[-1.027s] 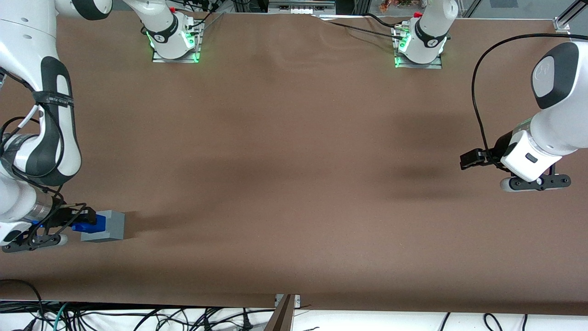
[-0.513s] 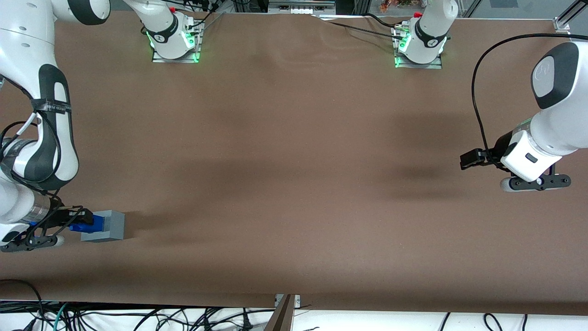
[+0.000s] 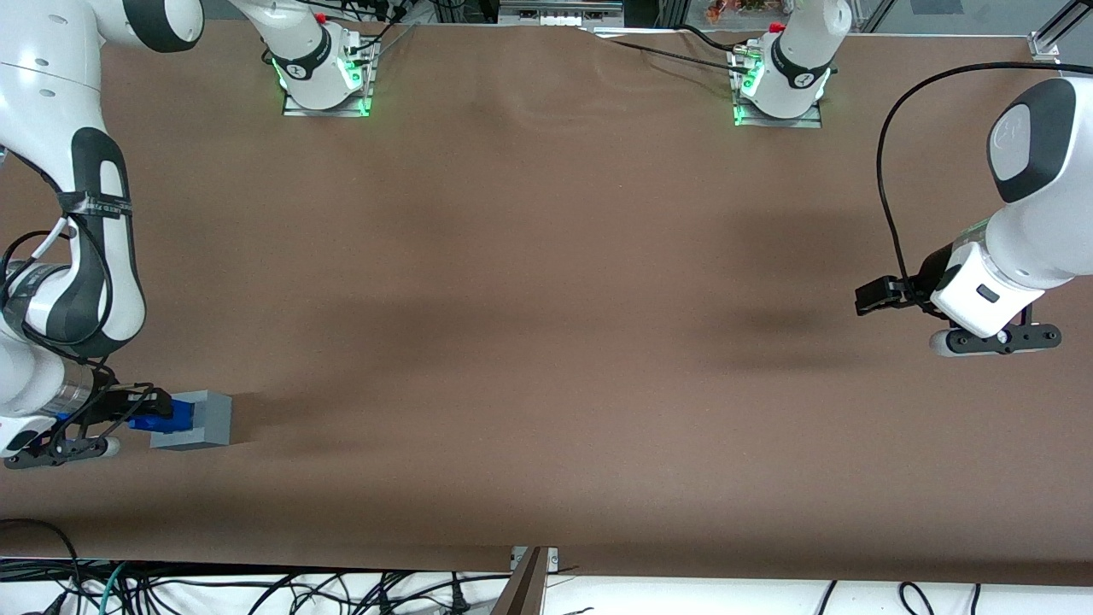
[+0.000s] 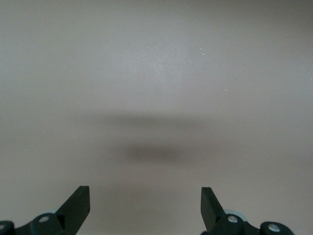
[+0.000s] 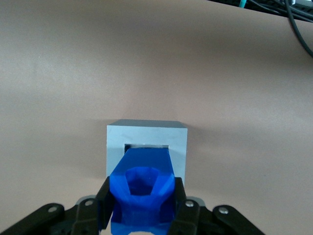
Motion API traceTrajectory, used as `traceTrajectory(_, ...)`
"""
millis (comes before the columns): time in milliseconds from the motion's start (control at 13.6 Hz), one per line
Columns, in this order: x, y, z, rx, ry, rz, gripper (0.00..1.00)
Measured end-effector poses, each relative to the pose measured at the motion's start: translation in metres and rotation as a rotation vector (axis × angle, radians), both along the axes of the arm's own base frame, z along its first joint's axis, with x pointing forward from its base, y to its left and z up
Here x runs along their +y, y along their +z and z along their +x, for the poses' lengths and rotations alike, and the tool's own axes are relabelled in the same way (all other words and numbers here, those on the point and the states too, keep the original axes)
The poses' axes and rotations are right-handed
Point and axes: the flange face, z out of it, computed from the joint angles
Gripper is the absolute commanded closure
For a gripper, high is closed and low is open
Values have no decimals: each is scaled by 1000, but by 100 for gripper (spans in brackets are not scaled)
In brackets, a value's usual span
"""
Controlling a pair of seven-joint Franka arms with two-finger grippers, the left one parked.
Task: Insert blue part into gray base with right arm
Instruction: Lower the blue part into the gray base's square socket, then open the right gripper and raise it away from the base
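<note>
The gray base sits on the brown table near the working arm's end, fairly near the front camera. My right gripper points down beside it and is shut on the blue part, whose tip is at the base's side face. In the right wrist view the blue part sits between the black fingers, and its leading end is in the square recess of the gray base. The right arm rises above the gripper.
Two arm mounts with green lights stand at the table's back edge. Cables lie below the table's front edge. The brown table stretches toward the parked arm's end.
My right arm and gripper have drawn slightly toward the working arm's end with the blue part. The gray base has not moved.
</note>
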Motion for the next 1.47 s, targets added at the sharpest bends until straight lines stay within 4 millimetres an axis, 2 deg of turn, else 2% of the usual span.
traceTrajectory(367,1,-5,1,-4,6,0,58)
traceTrajectory(587,2,-17,0,9,7,2,58)
traceTrajectory(733,2,-17,0,7,8,1,55)
traceTrajectory(807,2,-17,0,7,8,1,34)
traceTrajectory(880,2,-17,1,5,8,1,0)
traceTrajectory(1100,3,-18,2,-5,10,1,0)
traceTrajectory(1247,10,-11,4,-19,18,8,0)
traceTrajectory(1393,27,13,3,-7,40,30,0)
traceTrajectory(1467,37,34,2,2,46,40,0)
